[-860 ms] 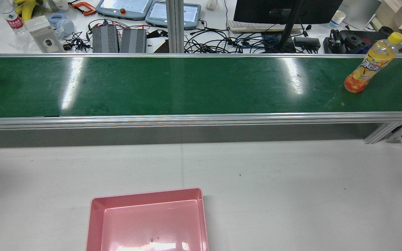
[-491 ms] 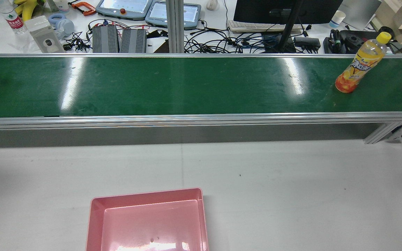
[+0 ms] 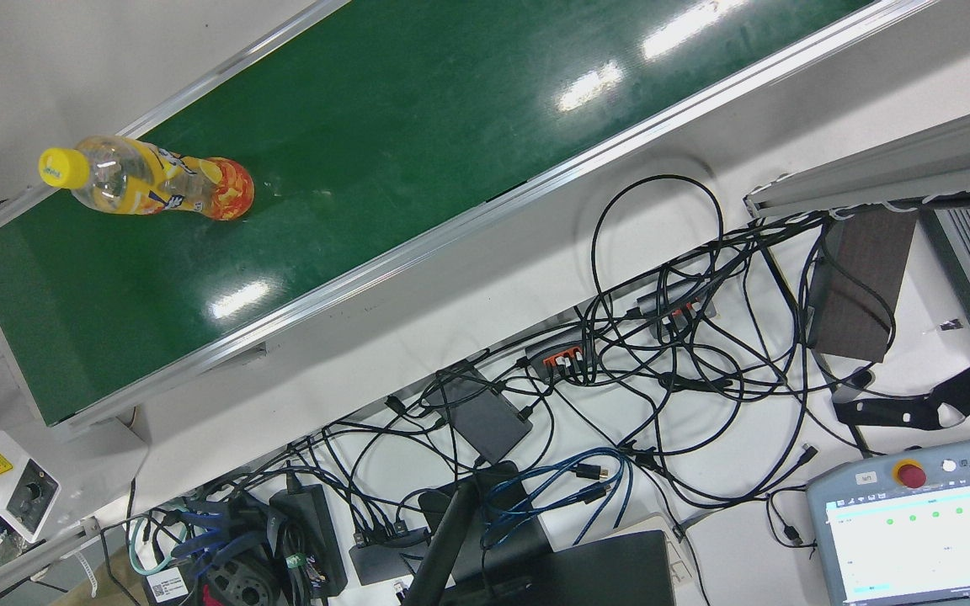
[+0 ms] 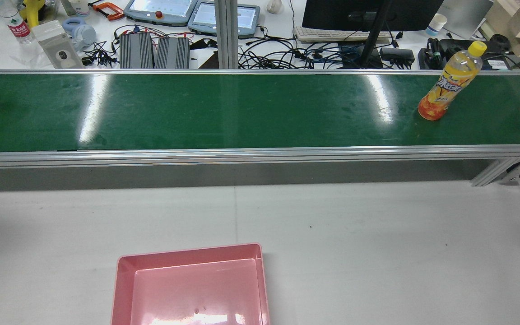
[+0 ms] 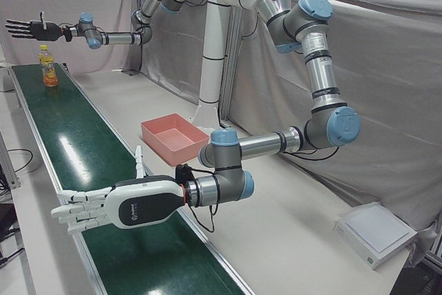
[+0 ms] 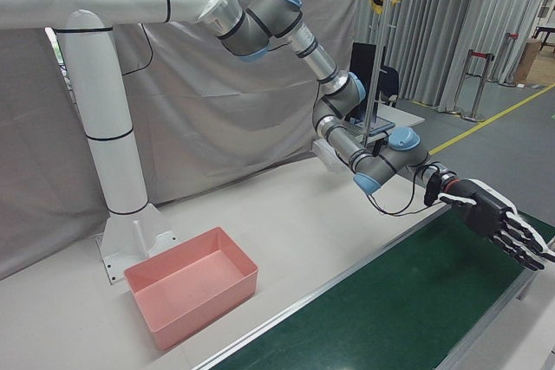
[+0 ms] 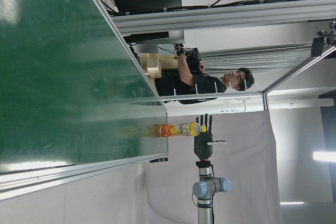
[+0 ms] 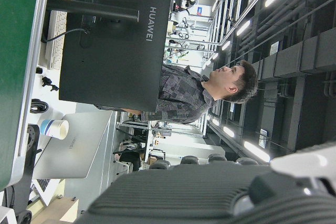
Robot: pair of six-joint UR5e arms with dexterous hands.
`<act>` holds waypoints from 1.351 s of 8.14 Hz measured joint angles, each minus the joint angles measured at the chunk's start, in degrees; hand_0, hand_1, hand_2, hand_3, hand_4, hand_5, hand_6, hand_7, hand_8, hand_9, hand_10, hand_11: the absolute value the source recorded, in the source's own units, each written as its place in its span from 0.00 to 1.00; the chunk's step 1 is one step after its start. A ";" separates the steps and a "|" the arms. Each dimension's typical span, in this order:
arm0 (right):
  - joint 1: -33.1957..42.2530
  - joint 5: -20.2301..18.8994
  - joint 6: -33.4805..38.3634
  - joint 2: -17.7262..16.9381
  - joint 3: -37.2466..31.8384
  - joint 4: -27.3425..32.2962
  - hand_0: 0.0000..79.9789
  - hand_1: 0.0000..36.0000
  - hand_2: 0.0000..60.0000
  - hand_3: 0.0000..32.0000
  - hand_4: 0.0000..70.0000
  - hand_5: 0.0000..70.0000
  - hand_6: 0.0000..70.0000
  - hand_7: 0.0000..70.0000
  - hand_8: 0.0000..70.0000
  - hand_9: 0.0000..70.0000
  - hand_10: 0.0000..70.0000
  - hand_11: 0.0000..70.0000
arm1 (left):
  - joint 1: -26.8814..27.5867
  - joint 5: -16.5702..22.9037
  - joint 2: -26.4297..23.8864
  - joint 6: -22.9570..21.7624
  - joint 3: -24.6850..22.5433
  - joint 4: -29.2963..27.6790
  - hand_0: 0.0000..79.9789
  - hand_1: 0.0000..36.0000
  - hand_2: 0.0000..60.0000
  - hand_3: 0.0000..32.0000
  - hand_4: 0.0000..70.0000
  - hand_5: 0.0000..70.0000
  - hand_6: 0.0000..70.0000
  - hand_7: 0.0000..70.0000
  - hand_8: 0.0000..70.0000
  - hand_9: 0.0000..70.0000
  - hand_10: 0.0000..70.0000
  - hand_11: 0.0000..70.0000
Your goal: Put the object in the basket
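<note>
- Closest to my side, the pink basket [image 4: 123, 289] sits empty on the white surface [image 4: 377, 234], a little to the robot's left of centre. Nothing has been delivered yet.
- Beyond the bare surface runs the green belt [image 4: 224, 113], the full width of the station.
- The left hand [image 5: 110, 205] hovers just above the belt at its left end. It is released, fingers spread flat, and holds nothing.
- The orange drink bottle [image 4: 447, 85] stands upright on the belt, far out on the robot's right, well apart from the basket.
- What has changed: over the last second the bottle has slid along the belt toward the centre, still upright. I read that as the belt running and carrying it my way.
- The right hand [image 5: 31, 29] hangs in the air at the belt's right end, above and past the bottle. It is also released, fingers stretched out, touching nothing.
- For the task this means the grasp has not begun. The bottle is drifting away from the right hand and toward the left one.
- My judgement is to wait and meet it with whichever hand it reaches. A tall bottle on a moving belt could tip if I nudge it.
- Farthest off, behind the belt, lie cables and a monitor [image 4: 364, 11].
</note>
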 measured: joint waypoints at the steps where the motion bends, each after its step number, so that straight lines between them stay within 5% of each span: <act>1: 0.00 -0.02 -0.02 0.00 0.00 0.00 0.00 0.00 0.00 0.00 0.00 0.00 0.00 0.00 0.00 0.00 0.00 0.00 | 0.00 0.00 0.00 0.00 0.00 0.00 0.62 0.12 0.00 0.00 0.03 0.26 0.00 0.01 0.09 0.04 0.00 0.00; 11: 0.00 -0.06 0.01 -0.02 0.09 0.00 0.00 0.00 0.00 0.00 0.00 0.00 0.00 0.00 0.00 0.00 0.00 0.00 | 0.06 0.00 -0.09 0.00 0.31 0.09 0.62 0.13 0.00 0.00 0.03 0.27 0.00 0.00 0.09 0.04 0.00 0.00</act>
